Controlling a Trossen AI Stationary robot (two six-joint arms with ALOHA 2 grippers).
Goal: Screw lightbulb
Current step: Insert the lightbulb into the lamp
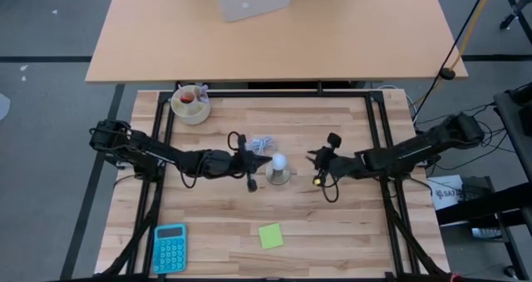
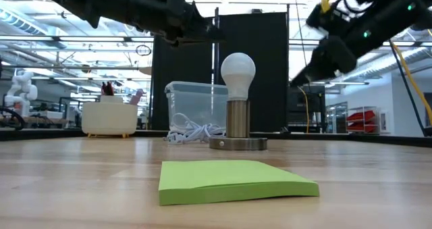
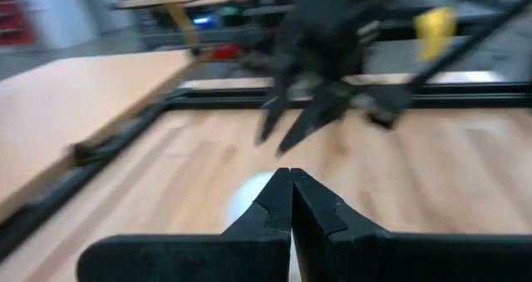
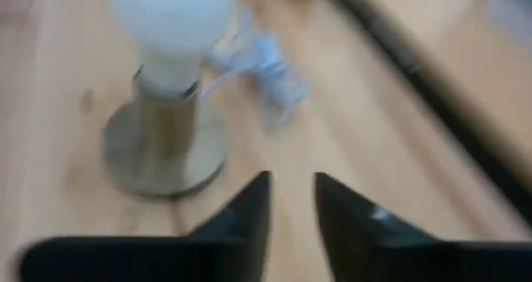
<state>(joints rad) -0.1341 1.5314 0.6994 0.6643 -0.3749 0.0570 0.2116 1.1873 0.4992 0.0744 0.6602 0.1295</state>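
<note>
The white lightbulb (image 1: 279, 160) stands upright with its screw base in the metallic socket (image 2: 237, 121), whose round disc (image 1: 279, 177) rests on the wooden table. The bulb also shows in the low view (image 2: 237, 70) and the right wrist view (image 4: 170, 20). My left gripper (image 1: 259, 160) is shut and empty, raised just left of the bulb; its wrist view shows the shut fingertips (image 3: 291, 200) in front of the globe (image 3: 248, 197). My right gripper (image 1: 314, 160) hovers right of the bulb, its fingers (image 4: 291, 200) slightly apart and empty.
A coiled white cable (image 1: 263, 143) lies just behind the socket. A cream bowl with small items (image 1: 191, 104) stands at the far left. A blue calculator (image 1: 169, 247) and a green sticky pad (image 1: 270, 235) lie near the front edge. A black frame (image 1: 376, 141) borders the table.
</note>
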